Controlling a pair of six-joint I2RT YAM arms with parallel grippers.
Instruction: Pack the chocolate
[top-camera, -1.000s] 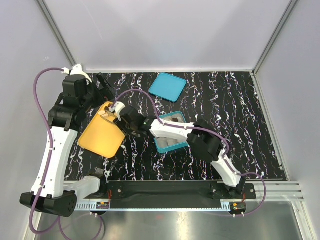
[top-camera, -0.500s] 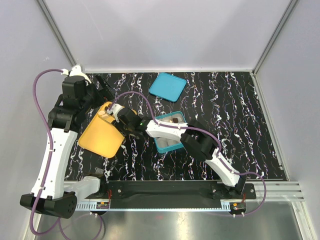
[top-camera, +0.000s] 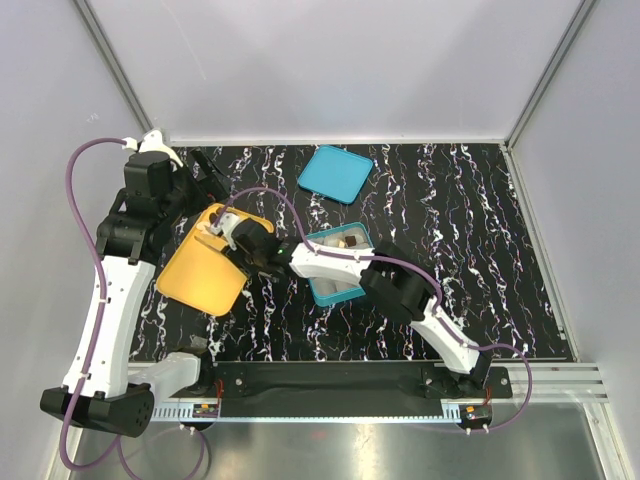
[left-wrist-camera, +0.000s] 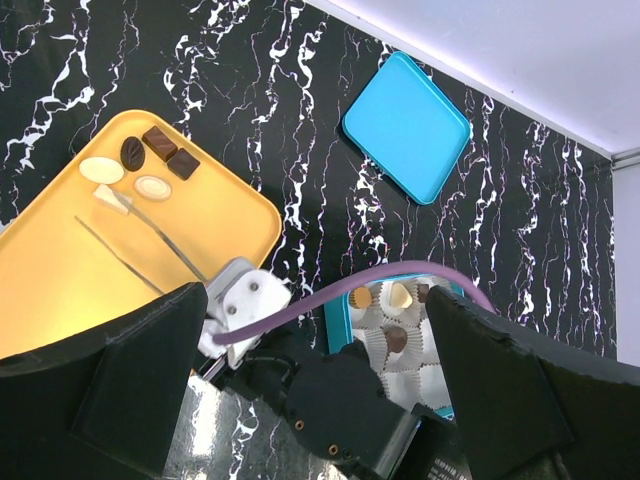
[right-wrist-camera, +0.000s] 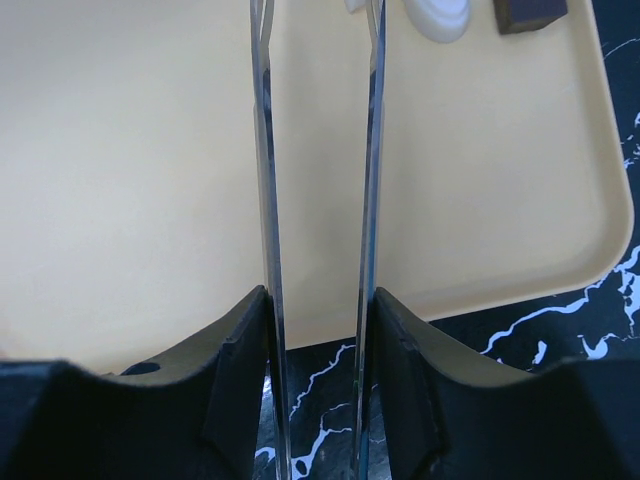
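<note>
The right gripper (right-wrist-camera: 318, 322) is clamped on tweezers (right-wrist-camera: 266, 150), whose two thin blades stand apart and reach out over the yellow tray (right-wrist-camera: 130, 150). In the left wrist view their tips lie beside a cream wedge (left-wrist-camera: 110, 200) at the tray's far corner; whether they touch it cannot be told.

The chocolate (left-wrist-camera: 133, 151) is in two places. Six pieces cluster in that far corner of the tray: two dark squares, a dark oval, two cream ovals and the wedge. A few more sit in paper cups (left-wrist-camera: 425, 380) inside the teal box (left-wrist-camera: 337, 322): a tan one, a cream one and two dark ones.

The left gripper (left-wrist-camera: 318, 330) hangs high over the table (top-camera: 450, 220), jaws spread wide and holding nothing.

The right arm (top-camera: 330, 262) stretches from the box across to the tray. From the left wrist it covers the near part of the box, and in the top view it covers the left part of the box while its wrist hides part of the tray. A purple cable (left-wrist-camera: 400, 272) arcs over the box's far edge. The teal lid (left-wrist-camera: 406, 127) lies flat on the table beyond the box, apart from it and from the tray.
</note>
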